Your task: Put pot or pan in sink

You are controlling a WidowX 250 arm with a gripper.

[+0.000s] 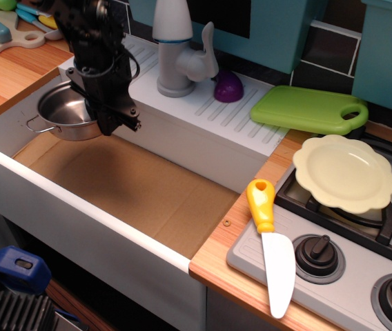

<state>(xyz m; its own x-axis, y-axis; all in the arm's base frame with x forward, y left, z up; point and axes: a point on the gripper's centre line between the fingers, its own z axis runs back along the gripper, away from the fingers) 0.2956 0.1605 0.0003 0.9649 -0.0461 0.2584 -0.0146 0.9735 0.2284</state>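
Note:
The small shiny steel pot (65, 110) with a thin wire loop handle hangs inside the sink's far left corner, above the flat brown floor (134, 186) of the white-walled sink (79, 214). My black gripper (113, 123) is shut on the pot's right rim and reaches down from the upper left. Whether the pot touches the floor I cannot tell.
A white faucet (175, 48) and a purple piece (228, 86) stand on the ribbed drainboard behind the sink. A green cutting board (310, 109), a pale yellow scalloped plate (344, 172) on the stove, and a yellow-handled knife (272, 241) lie to the right.

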